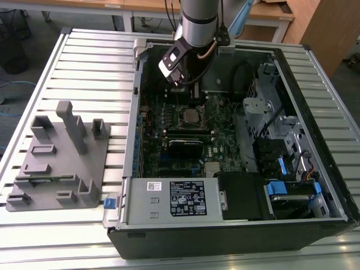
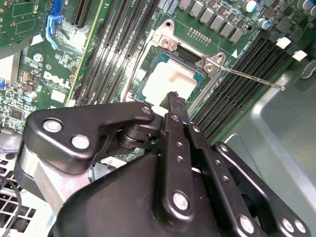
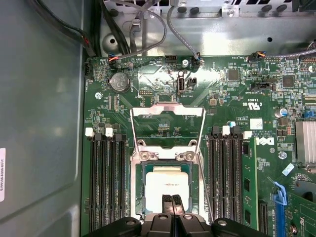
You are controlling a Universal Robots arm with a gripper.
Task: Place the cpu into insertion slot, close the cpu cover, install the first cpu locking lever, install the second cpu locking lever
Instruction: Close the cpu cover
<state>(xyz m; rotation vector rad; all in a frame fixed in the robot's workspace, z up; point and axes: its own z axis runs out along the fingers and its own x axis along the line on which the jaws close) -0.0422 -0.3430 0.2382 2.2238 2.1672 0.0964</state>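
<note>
The claw point(image 3: 173, 200) has its two fingers pressed together with nothing between them, and its tips hang directly over the cpu point(image 3: 167, 183), at the edge of the chip nearest the claw's body. I cannot tell whether they touch the metal face or hover just above it. The cpu lies flat and square inside the insertion slot point(image 3: 139, 197), so the first step looks done. The relation that matters is where the cpu cover point(image 3: 168, 109) lies. It is swung open on the far side of the slot from the claw, hinged at the slot's far edge, and green board shows through its window. The whole chip therefore lies between the fingertips and the cover's hinges. One thin locking lever point(image 2: 252, 78) is unlatched (a bare wire rod angling away from a hinge corner), so neither closing nor locking appears begun.
</note>
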